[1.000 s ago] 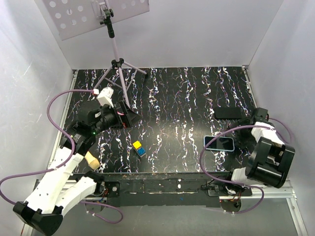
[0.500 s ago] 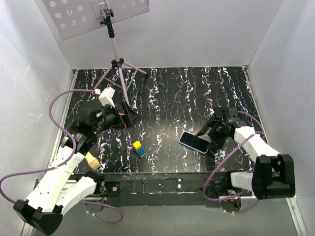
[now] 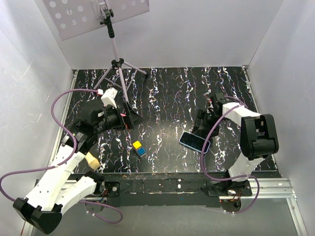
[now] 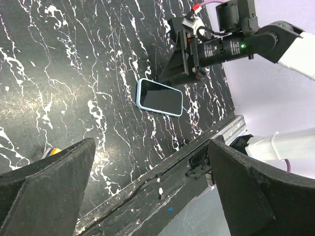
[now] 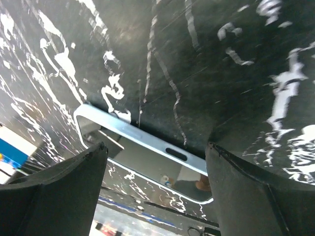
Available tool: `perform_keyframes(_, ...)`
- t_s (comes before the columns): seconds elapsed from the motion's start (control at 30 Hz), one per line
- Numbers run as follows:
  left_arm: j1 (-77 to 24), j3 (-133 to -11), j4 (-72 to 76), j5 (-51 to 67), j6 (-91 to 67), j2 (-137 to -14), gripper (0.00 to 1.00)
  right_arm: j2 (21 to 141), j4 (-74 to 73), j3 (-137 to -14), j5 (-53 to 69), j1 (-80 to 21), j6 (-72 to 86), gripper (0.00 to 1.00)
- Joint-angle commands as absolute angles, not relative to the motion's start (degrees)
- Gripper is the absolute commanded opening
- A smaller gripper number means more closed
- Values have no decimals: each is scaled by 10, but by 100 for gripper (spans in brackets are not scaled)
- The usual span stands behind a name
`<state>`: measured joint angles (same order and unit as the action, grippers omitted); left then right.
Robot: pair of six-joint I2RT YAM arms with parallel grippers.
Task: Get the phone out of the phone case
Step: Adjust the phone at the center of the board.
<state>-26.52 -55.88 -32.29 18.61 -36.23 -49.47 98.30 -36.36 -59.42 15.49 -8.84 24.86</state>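
The phone point(image 3: 193, 140) lies face up, dark screen showing, inside the light blue phone case point(image 3: 207, 146) near the table's front, right of centre. My right gripper point(image 3: 200, 130) is open, low over the table just beyond the case's far long edge. In the right wrist view its fingers stand either side of the case rim point(image 5: 142, 137) and the reflective screen point(image 5: 147, 169). My left gripper point(image 3: 134, 119) is open and empty, raised over the left half. The left wrist view shows the phone point(image 4: 162, 97) and the right gripper point(image 4: 170, 73) behind it.
A small yellow and blue block pair point(image 3: 138, 148) lies left of the phone. A tripod point(image 3: 117, 64) with a perforated panel stands at the back left. White walls close three sides. The table's front rail point(image 3: 162, 184) runs by the arm bases.
The right arm swung in from the near right corner to the phone's far side. The cased phone shifted left and turned slightly. The left arm barely moved.
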Motion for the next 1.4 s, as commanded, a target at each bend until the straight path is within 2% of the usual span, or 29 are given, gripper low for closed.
perform_keyframes(0.0,-269,-578,-336,183,-360,-473,99,950,-368,-549,200,-128,221,87)
perform_keyframes(0.13,-269,-576,-335,184,-362,-483,99,923,-348,-514,226,-193,246,87)
perform_keyframes(0.3,-270,-580,-330,185,-358,-497,100,904,-350,-506,162,-272,276,92)
perform_keyframes(0.9,-271,-571,-334,178,-370,-497,100,997,-443,-625,-53,-384,330,96)
perform_keyframes(1.1,-279,-564,-339,182,-381,-496,100,1017,-437,-622,-60,-398,324,94)
perform_keyframes(1.27,-294,-541,-338,161,-396,-475,100,1035,-398,-592,-16,-409,323,88)
perform_keyframes(1.37,-299,-547,-346,159,-392,-479,100,1043,-392,-583,-29,-410,321,85)
